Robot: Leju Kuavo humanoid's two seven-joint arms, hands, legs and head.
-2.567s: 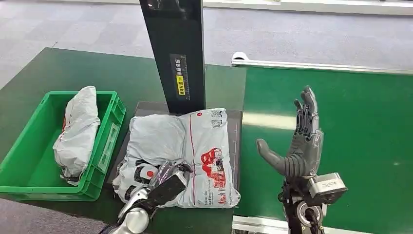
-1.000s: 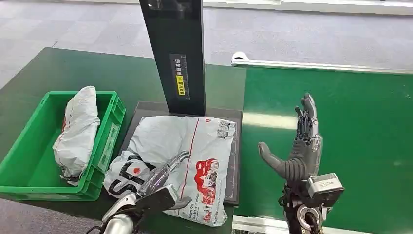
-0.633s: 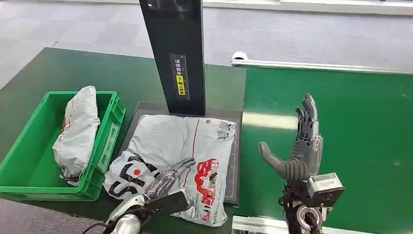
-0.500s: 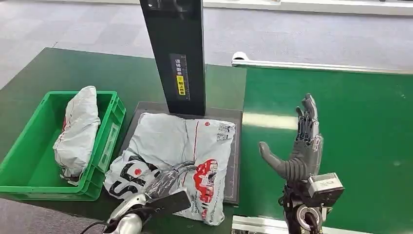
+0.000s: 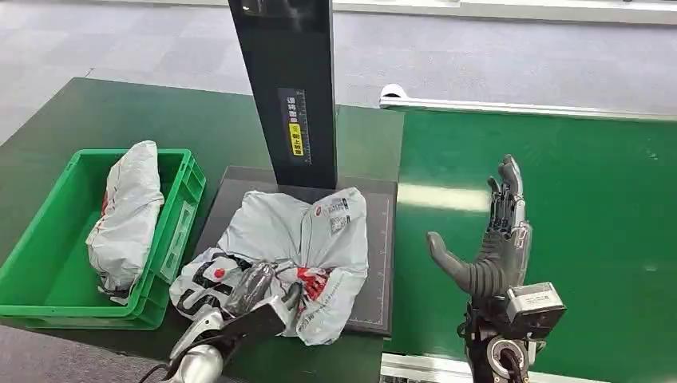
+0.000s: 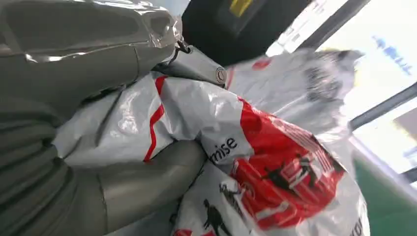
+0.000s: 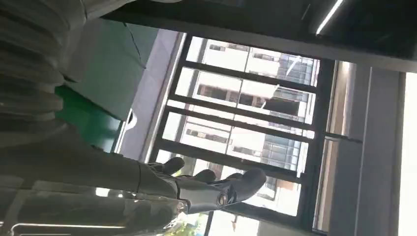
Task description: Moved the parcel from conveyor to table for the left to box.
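My left hand [image 5: 259,299] has its fingers [image 6: 162,172] clamped on the near end of the crumpled grey plastic parcel [image 5: 299,239], bunched on the dark mat on the bench [image 5: 104,116]. The green plastic crate [image 5: 48,263] lies to its left. My right hand [image 5: 495,239] hangs spread, empty, over the conveyor [image 5: 591,207].

Parcel [image 5: 299,239]: glossy, crinkled plastic film. Crate [image 5: 48,263]: smooth green plastic. Conveyor belt [image 5: 591,191]: matt green. Left hand [image 5: 255,299]: semi-gloss grey plastic.

Black post [image 5: 289,88] just behind the parcel [image 5: 299,239]; green crate [image 5: 172,231] close beside it, already holding a bag [image 5: 128,211].
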